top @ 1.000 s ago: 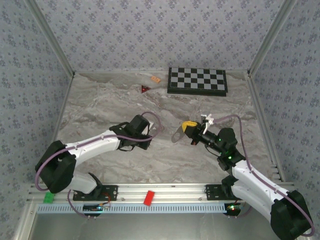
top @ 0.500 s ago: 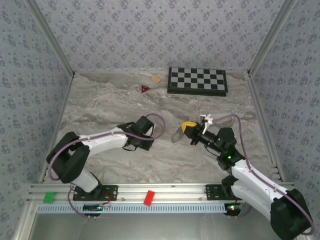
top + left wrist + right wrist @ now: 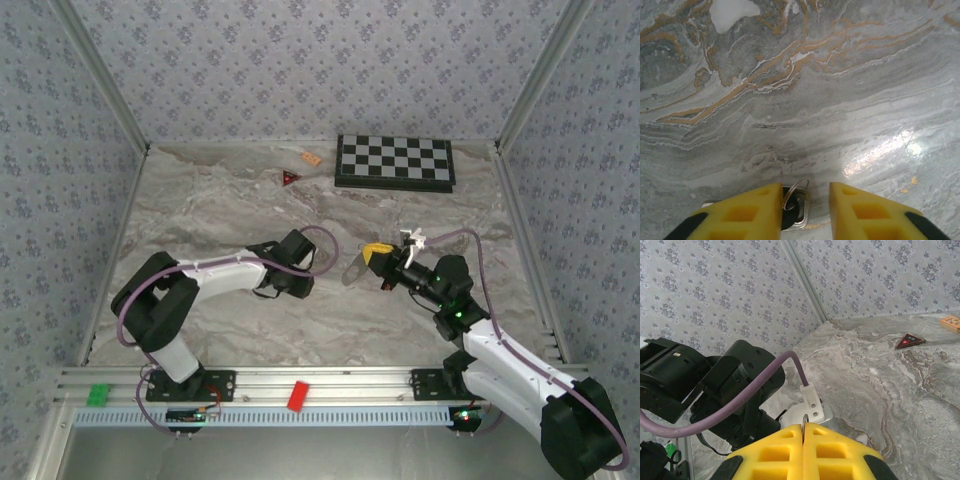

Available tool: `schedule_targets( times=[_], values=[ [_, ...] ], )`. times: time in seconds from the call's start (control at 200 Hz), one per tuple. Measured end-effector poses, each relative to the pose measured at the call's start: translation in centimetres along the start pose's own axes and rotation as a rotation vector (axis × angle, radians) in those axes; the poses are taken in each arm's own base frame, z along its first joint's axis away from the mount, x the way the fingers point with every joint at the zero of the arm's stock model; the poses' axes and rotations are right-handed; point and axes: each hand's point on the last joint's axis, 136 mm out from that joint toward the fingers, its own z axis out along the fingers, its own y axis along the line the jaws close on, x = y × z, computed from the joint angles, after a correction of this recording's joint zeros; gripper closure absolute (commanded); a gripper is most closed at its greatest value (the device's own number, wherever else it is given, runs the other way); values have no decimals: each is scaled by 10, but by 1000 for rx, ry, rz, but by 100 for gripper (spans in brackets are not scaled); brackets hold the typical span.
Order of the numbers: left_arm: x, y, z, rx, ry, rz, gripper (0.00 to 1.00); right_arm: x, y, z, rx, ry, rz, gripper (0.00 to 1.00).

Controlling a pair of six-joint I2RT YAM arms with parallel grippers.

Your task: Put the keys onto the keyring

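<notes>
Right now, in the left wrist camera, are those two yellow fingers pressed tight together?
No, the left gripper has its yellow fingers apart, and the black-headed key lies on the marble between them.

The surface [image 3: 200,215] carried a board [image 3: 394,161] at its far edge, right of centre. A small triangle [image 3: 290,178] lay just left of the board and slightly nearer. A chip [image 3: 312,158] sat behind the triangle, between it and the board's far left corner. Near the middle of the surface the two hands were close together, the left hand [image 3: 288,278] on the left, low over the surface, and the right hand [image 3: 372,252] on the right. The keyring [image 3: 352,270] stuck out leftward from the right hand, into the space between them. The key [image 3: 792,212] sat between the left hand's fingers [image 3: 750,212], close against one and apart from the other.
</notes>
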Motion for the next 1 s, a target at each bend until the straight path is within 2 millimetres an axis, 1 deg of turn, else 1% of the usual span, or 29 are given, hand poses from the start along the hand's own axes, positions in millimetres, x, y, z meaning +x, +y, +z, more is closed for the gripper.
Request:
schedule_targets(
  times=[0.14,0.195,0.35,0.475,0.57,0.68,0.74,0.81,0.915,1.0],
  values=[
    [-4,-2,-6,7,-15,-4,64,0,0,0,0,0,0,100],
    [-8,-4,-13,18,-37,-7,63,0,0,0,0,-1,-1,100],
    [-23,-6,-36,50,-109,-31,63,0,0,0,0,-1,-1,100],
    [-28,0,-45,62,-143,-64,63,0,1,0,-3,-2,-1,100],
    [-23,10,-44,72,-140,-111,64,-1,2,0,-7,-5,-4,100],
    [-11,21,-37,82,-120,-170,65,-1,4,1,-13,-6,-5,100],
    [-4,24,-33,94,-106,-194,66,-1,4,2,-13,-6,-5,100],
    [1,23,-30,115,-91,-210,67,-1,4,2,-13,-7,-5,100],
    [-2,16,-29,155,-93,-216,68,-1,4,2,-13,-7,-5,100],
    [0,14,-23,172,-71,-217,68,-1,3,2,-13,-6,-5,100]
  ],
)
